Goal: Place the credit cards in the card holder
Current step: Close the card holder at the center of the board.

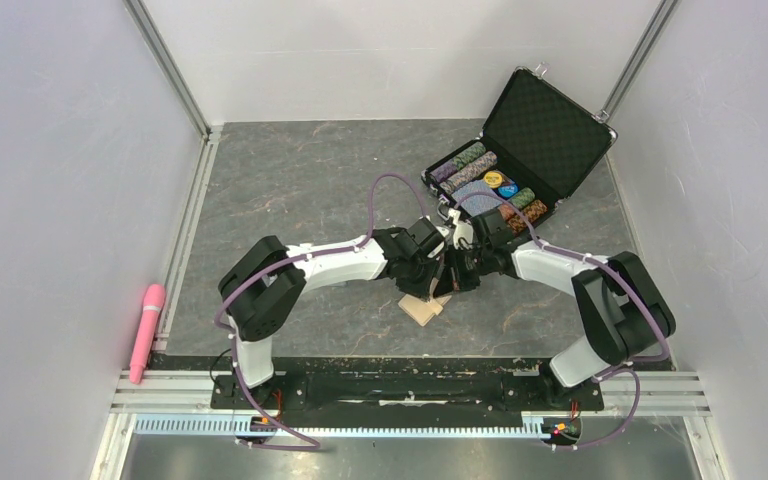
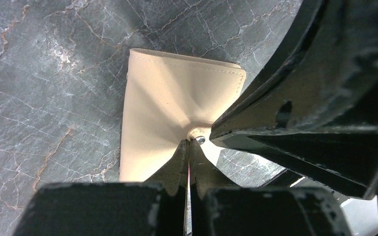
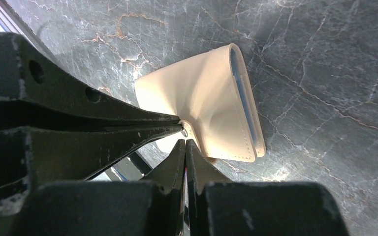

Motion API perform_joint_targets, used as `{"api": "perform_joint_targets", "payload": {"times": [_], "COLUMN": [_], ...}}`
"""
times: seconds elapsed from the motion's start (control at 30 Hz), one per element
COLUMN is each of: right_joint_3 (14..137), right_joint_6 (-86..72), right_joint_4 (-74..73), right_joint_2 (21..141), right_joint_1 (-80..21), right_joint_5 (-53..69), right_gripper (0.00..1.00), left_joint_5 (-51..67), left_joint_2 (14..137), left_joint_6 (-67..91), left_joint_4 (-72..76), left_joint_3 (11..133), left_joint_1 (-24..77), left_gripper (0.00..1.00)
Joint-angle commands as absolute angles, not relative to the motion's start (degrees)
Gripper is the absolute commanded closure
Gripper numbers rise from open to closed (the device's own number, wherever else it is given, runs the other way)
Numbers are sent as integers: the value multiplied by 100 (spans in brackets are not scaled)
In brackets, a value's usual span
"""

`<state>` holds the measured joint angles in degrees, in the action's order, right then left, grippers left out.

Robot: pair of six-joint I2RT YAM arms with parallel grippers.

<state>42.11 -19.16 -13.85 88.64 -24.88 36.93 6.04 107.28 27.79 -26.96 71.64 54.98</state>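
The left gripper (image 2: 188,147) and right gripper (image 3: 185,146) are each pressing their fingers together, tips meeting at the snap tab (image 2: 199,135). I cannot tell which is pinching it. The tan card holder (image 2: 167,98) is lying folded on the grey table (image 2: 39,98).

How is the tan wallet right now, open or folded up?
Folded up. The tan wallet has its halves lying together, with only a thin blue lining strip showing at one edge.

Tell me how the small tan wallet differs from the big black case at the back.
The card holder is small, tan and creased; the poker-chip case is far larger, black and boxy. The card holder lies folded over in mid-table; the case stands open at the far right, lid up, chips showing. Both rest on the grey table.
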Motion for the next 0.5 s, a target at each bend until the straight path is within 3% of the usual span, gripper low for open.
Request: {"api": "perform_joint_targets", "payload": {"times": [0.0, 0.47], "right_joint_3": [4251, 4395], "right_joint_6": [-1995, -2029], "right_joint_4": [-1135, -1410], "right_joint_2": [9038, 9663], "right_joint_1": [-2564, -2812], "right_joint_5": [3832, 3199], "right_gripper": [100, 100], "left_joint_5": [445, 603], "left_joint_2": [10906, 10970], "left_joint_6": [2599, 2617], "left_joint_4": [-2749, -2678], "left_joint_3": [7365, 7370], "left_joint_1": [5509, 5499], "left_gripper": [98, 98]}}
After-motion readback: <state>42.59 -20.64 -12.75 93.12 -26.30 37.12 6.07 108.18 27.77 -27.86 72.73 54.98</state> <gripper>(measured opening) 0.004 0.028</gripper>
